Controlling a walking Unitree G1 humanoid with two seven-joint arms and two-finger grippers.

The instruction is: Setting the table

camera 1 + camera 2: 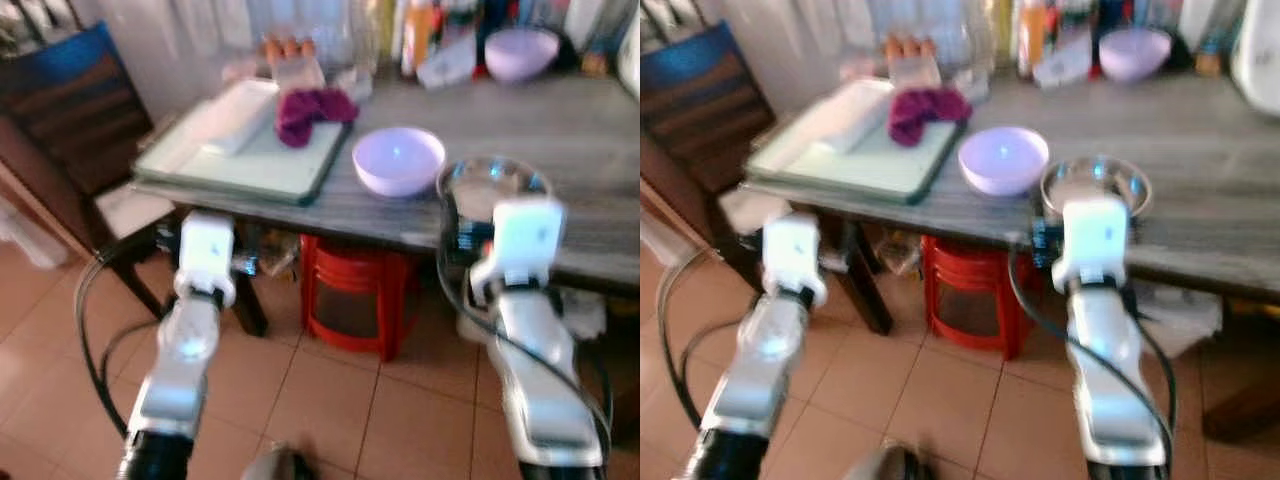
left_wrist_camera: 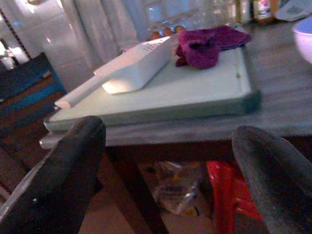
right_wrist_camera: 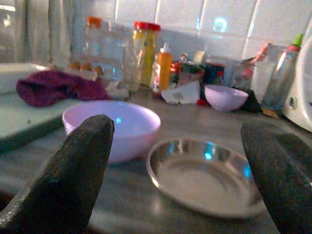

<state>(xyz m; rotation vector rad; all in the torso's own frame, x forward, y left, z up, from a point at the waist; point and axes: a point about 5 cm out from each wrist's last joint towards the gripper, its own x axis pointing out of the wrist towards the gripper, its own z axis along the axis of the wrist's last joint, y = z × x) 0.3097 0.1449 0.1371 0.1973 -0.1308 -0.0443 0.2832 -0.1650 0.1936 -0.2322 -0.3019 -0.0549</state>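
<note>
While both arms reach toward the grey table point(image 1: 590, 150), the right gripper point(image 3: 175, 170), fingers spread wide, hovers at the edge just before the steel dish point(image 3: 204, 175). A lilac bowl point(image 1: 398, 160) sits beside that dish. The left gripper point(image 2: 170, 165), likewise open, faces the pale tray point(image 2: 195, 92) carrying a purple cloth point(image 2: 207, 44).

No writing can be read anywhere in these views. The bottles point(image 3: 162, 68) and packets point(image 3: 181, 92) at the back of the counter point(image 3: 204, 117) carry labels, but they are too blurred and small to make out any word, brand or number.
</note>
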